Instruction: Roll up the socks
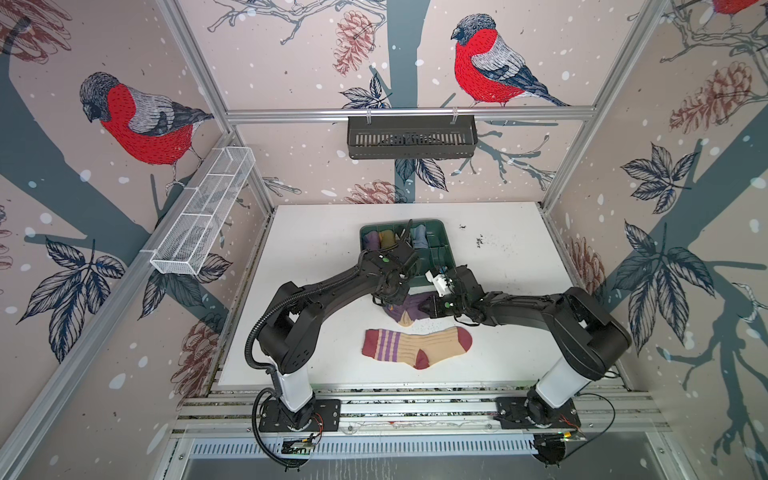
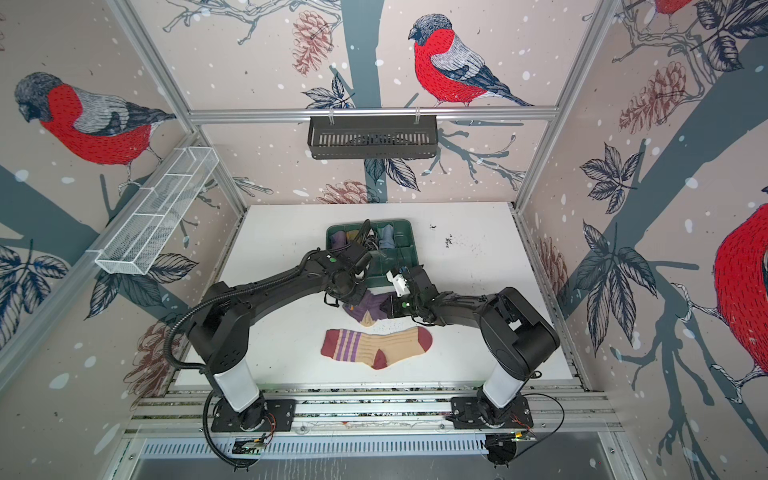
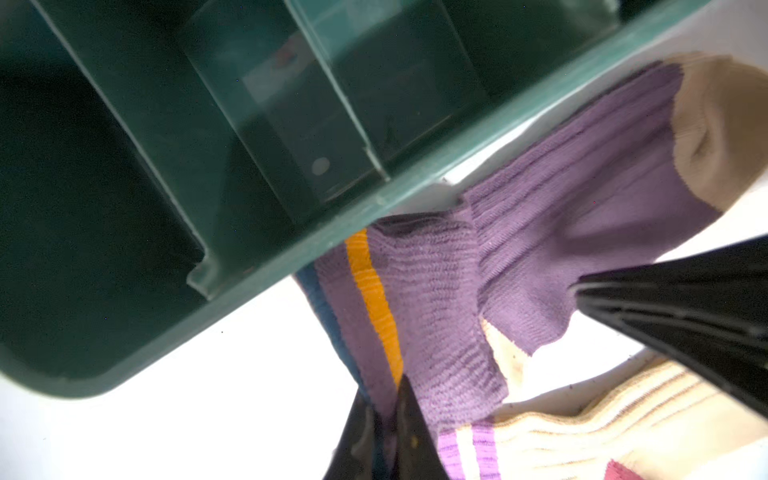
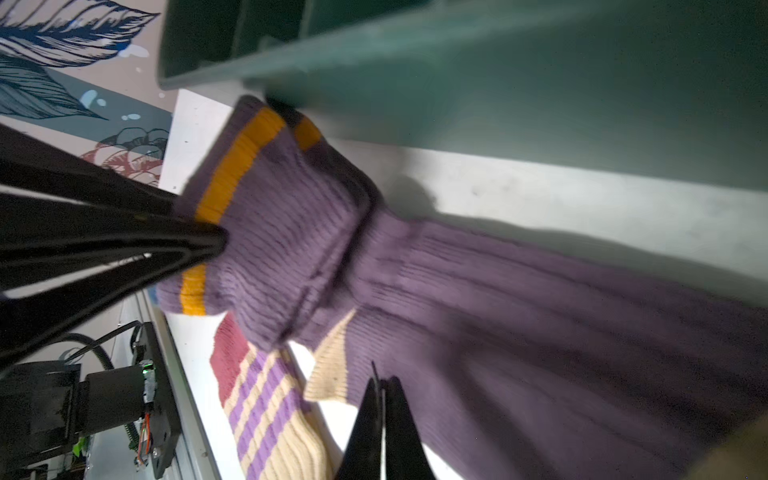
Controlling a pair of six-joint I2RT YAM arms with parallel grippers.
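The purple sock (image 4: 457, 291) sits bunched on the table (image 1: 316, 249), just beside the green tray (image 1: 446, 245), with the tan striped sock (image 1: 417, 347) flat nearer the arm bases. The left gripper (image 4: 220, 245) is pinched tight on its orange-banded cuff, and the right gripper (image 4: 380, 386) is shut empty just over its foot edge. We judge this the rolling step; next we would roll the purple sock up where it is, by itself, leaving the tan one alone
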